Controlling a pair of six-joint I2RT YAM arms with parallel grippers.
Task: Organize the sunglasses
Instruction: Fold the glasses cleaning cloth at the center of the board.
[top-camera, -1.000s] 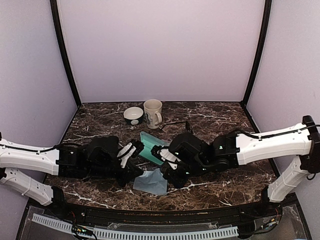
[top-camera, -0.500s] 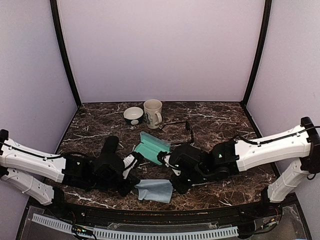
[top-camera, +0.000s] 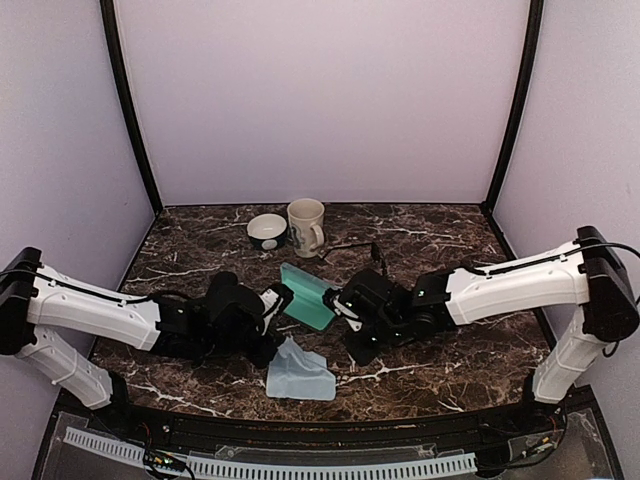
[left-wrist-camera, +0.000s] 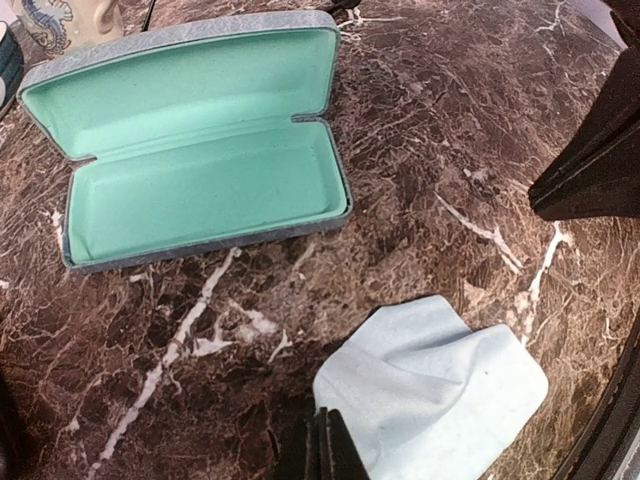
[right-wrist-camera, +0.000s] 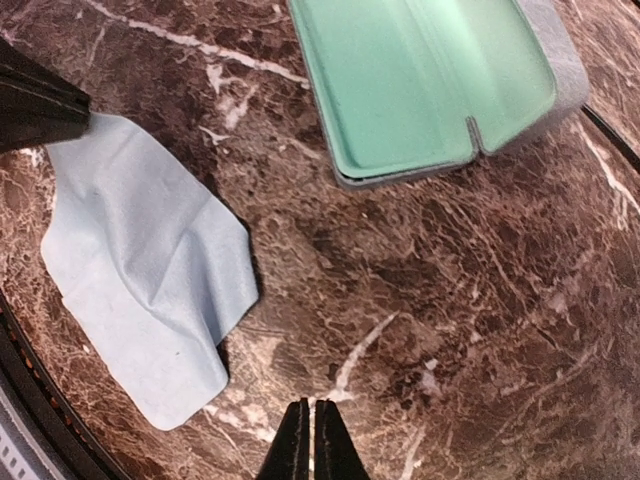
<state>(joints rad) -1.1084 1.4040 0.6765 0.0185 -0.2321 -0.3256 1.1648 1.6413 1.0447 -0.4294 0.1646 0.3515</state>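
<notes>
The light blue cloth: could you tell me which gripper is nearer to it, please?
Left. The left gripper is shut on a corner of the cloth; the right gripper hangs slightly open over the bare table, apart from it.

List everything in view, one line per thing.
case: one, grey outside, green inside, open, mid-table
cloth: one, light blue, near the front edge
glasses: one pair seen, thin black wire, behind the right arm, partly hidden
mug: one, cream, back of table
bowl: one, dark, white inside, left of the mug
table: one, dark brown marble
left hand: shut on the cloth's corner
right hand: slightly open, empty, over bare table
</notes>
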